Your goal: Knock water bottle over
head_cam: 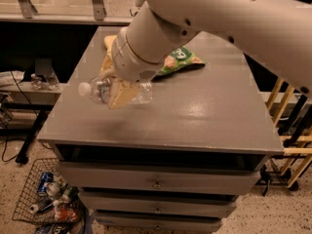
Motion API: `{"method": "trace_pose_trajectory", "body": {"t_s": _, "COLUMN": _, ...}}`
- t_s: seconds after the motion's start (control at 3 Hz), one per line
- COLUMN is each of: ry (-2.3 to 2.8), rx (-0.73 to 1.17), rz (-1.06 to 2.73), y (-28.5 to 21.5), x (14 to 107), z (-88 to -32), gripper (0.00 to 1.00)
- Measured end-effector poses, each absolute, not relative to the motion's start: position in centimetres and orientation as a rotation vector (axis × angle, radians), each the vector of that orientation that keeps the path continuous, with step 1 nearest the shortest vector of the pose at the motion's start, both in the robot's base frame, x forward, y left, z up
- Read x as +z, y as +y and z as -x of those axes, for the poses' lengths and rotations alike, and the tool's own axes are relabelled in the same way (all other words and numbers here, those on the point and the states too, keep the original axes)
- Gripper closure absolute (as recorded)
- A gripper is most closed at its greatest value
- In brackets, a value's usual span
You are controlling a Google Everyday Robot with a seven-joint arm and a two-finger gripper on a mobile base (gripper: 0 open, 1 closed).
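The water bottle (pixel 97 90) is a clear ribbed plastic bottle with a white cap (pixel 84 88). It is held almost flat above the grey cabinet top (pixel 204 116), near the left edge, cap pointing left. My gripper (pixel 116 84) straddles its middle, one tan finger (pixel 119 95) in front and the other behind, closed against it. The white arm comes down from the upper right and hides the label.
A green snack bag (pixel 179 61) lies behind the arm at mid-table. A yellow object (pixel 109 41) peeks out at the back left. Small bottles (pixel 41 81) stand on a low shelf at left. A wire basket (pixel 46 199) of cans sits on the floor. Wooden rails (pixel 287 130) stand at right.
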State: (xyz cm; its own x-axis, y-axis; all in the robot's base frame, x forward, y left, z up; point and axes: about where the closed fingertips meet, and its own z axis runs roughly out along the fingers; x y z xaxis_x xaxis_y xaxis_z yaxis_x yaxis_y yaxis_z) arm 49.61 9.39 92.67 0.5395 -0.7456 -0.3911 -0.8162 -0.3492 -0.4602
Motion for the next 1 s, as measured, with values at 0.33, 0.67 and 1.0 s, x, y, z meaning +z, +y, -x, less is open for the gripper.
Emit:
{"method": "trace_pose_trajectory", "body": {"t_s": 0.33, "ry": 1.250, "rx": -0.025, "rz": 2.318, "y": 10.4, "x": 89.8, "z": -48.1, "gripper": 1.00}}
{"method": "trace_pose_trajectory", "body": {"t_s": 0.67, "ry": 1.221, "rx": -0.207, "rz": 2.482, "y": 10.1, "x": 87.3, "z": -48.3, "gripper": 1.00}}
{"method": "trace_pose_trajectory", "body": {"t_s": 1.0, "ry": 1.196, "rx": -0.345, "rz": 2.512, "y": 8.9, "x": 87.5, "z": -49.8, "gripper": 0.83}}
